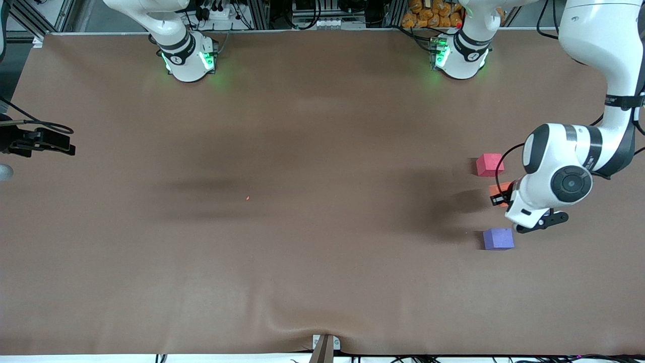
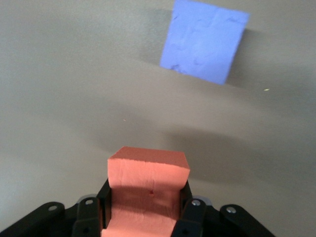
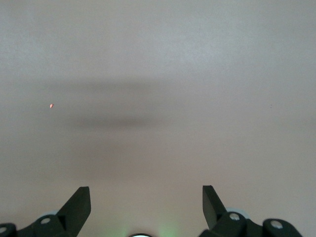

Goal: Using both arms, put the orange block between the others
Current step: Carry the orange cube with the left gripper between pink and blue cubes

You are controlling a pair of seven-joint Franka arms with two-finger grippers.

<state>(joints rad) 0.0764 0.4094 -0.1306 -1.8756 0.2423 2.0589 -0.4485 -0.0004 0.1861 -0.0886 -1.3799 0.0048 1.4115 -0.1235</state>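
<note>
Nearest the front camera sits the purple-blue cube (image 1: 498,238), then the gap, then the pinkish-red cube (image 1: 489,165), all at the left arm's end of the desk (image 1: 302,227). The left tool (image 2: 148,207) is clamped on the orange block (image 2: 148,185), over that gap. Releasing off-centre, or descending askew, could knock a neighbour or leave the block out of line. The wrist hides most of the block in the front view, so its height above the desk is unclear. The right tool (image 3: 145,207) waits at the right arm's end, fingers spread, empty.
</note>
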